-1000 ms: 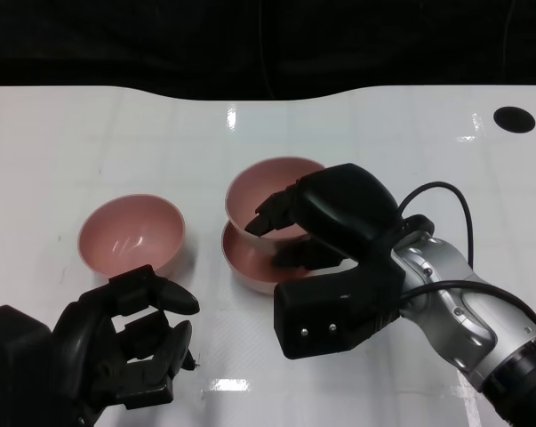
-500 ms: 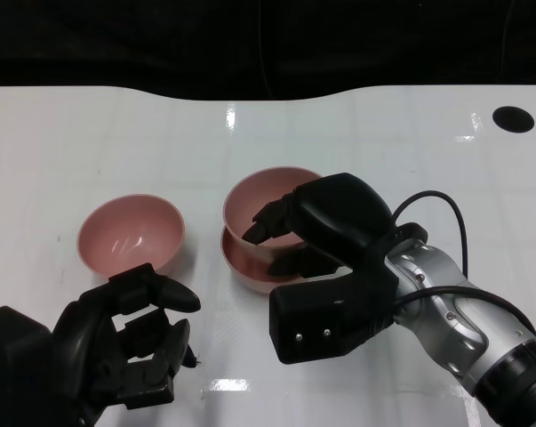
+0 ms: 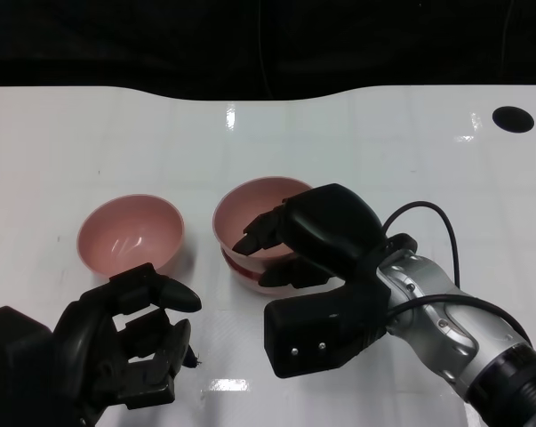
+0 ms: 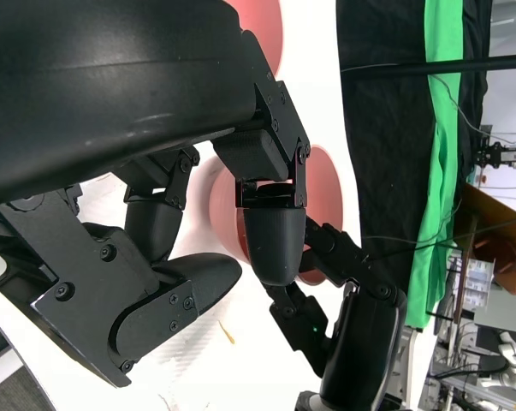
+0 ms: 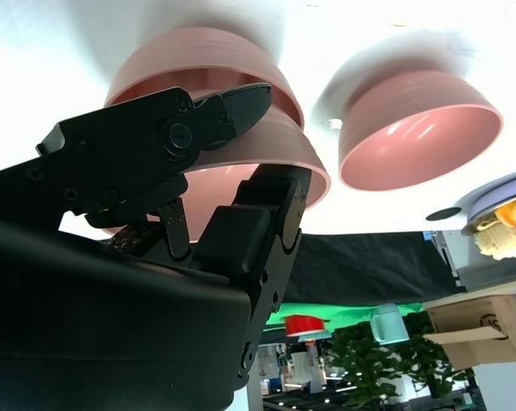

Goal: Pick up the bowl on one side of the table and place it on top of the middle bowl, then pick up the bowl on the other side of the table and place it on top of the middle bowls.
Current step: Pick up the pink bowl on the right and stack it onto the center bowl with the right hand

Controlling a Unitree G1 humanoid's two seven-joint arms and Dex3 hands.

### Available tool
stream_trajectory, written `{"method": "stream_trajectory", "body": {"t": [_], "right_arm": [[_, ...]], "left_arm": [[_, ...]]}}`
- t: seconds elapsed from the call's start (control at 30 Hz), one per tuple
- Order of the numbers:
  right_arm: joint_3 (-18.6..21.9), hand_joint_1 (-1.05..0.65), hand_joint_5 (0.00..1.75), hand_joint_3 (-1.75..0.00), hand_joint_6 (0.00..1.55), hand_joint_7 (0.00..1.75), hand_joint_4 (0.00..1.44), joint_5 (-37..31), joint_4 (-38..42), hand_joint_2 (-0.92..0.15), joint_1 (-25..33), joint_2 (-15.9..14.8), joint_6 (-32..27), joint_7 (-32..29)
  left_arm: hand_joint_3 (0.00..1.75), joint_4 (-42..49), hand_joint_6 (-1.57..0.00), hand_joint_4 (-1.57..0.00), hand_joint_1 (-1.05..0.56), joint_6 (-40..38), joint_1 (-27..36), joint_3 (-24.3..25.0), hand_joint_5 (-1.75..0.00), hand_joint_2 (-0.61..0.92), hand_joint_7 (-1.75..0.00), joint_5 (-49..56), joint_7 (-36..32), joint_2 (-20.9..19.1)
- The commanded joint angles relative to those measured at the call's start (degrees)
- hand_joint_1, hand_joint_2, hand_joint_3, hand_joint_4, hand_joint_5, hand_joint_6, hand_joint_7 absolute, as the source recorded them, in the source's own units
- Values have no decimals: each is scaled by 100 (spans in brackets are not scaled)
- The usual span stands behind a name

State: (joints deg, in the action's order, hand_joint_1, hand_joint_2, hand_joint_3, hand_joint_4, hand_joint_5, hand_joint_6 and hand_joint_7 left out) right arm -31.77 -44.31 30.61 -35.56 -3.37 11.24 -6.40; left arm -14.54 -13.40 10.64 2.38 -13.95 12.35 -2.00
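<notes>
Since a second ago my right hand (image 3: 290,245) has slid toward my left and come down, carrying its bowl with it, so the top bowl (image 3: 250,213) now sits lower and nearly square over the middle bowl (image 3: 250,271) instead of riding off to one side. That hand is clamped on the top bowl: fingers (image 3: 259,233) hook over the near rim into the hollow while the thumb side presses from outside below. The right wrist view shows the same pinch on the rim, with the carried bowl (image 5: 232,163) tucked into the one beneath it (image 5: 198,56). I read this grip as chosen to keep the bowl level and mouth-up while I nest it, and I judge the first placement almost done, since only a thin band of the lower bowl shows under the upper one.

My left hand (image 3: 130,342) hangs low over the counter (image 3: 383,151), fingers curled inward and holding nothing, just near the side bowl (image 3: 130,233). It waits there, I think, because that bowl is the next pick. The side bowl stands upright and apart from the stack, well within reach of the left hand. Next I would let go of the rim gently so the stack does not tip.
</notes>
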Motion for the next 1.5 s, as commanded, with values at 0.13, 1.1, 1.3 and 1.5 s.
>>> {"method": "stream_trajectory", "body": {"t": [0.13,1.1,1.3,1.5], "right_arm": [[-17,-31,162,0,118,1,81,2,164,-88,-161,25,13,-116],[-51,-32,138,0,114,0,83,-71,1270,-91,-285,253,395,-1225],[-76,-31,147,0,115,0,81,-97,1540,-90,-343,322,518,-1590],[-157,-39,93,0,109,0,94,-121,1625,-91,-400,294,493,-1482]], "left_arm": [[131,-91,-83,-82,-18,-10,43,43,-161,33,-125,-55,-46,-21],[119,-196,-84,-81,-17,-61,102,63,-159,42,-119,-113,-56,-53],[119,-198,-82,-81,-16,5,120,54,-161,44,-120,-100,-19,-67],[115,-206,-81,-79,-16,-56,115,66,-163,48,-124,-147,-23,-60]]}}
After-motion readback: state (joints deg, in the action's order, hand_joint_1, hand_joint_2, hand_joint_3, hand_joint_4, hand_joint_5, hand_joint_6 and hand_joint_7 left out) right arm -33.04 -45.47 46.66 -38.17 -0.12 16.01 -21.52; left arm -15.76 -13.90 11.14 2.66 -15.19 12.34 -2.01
